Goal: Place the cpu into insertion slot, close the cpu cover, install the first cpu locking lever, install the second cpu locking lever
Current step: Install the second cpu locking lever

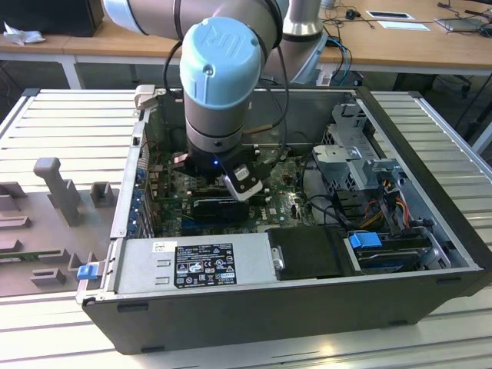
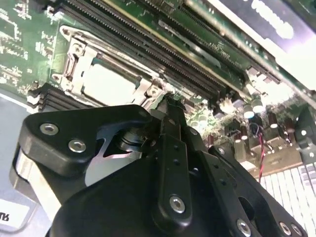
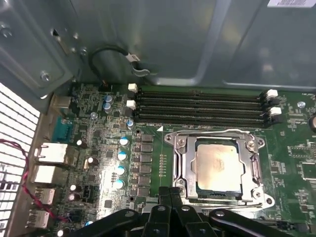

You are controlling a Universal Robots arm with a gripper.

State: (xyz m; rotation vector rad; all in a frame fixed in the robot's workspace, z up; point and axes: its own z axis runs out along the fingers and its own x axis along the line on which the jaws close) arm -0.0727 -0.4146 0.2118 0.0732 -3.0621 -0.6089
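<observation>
the cpu [image 3: 218, 168], a light, stiff, fragile chip best held by its edges, lay in the insertion slot [image 3: 180, 159] under the closed cpu cover [image 3: 255, 163], while the gripper [image 3: 169, 195] hovered just beside it, fingers together and empty.

Even, bright room light fills the exterior view, with soft shadow inside the open computer case [image 1: 430, 254]. In the second wrist view, glare whitens the cpu [image 2: 109, 82] and bleaches the far corner beyond the memory slots [image 2: 148, 47]; the claw [image 2: 170, 106] looms dark and sharp. In the first wrist view the motherboard [image 3: 98, 163] is sharp, with a bright patch beside the capacitors [image 3: 121, 163].
</observation>
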